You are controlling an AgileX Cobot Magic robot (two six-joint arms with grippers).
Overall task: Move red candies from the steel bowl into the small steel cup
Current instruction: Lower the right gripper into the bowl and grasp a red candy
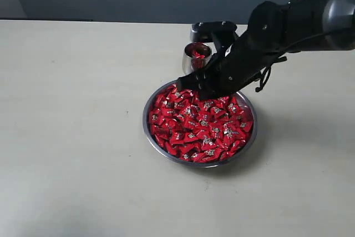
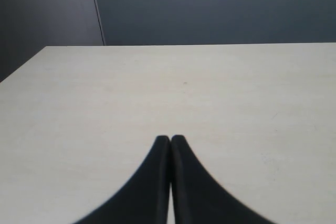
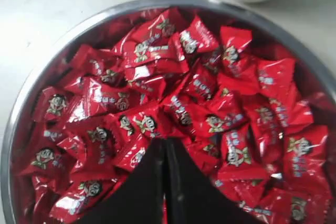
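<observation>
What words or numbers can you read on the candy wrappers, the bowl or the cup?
Red candies: wrappers carry a little picture and pale lettering, too blurred to read.
Steel bowl: no writing to see.
Small steel cup: no writing to see.

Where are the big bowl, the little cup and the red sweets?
steel bowl [image 1: 145, 120]: exterior view, on its left rim.
small steel cup [image 1: 189, 64]: exterior view, on its outer wall.
red candies [image 1: 199, 131]: exterior view, middle of the pile.
</observation>
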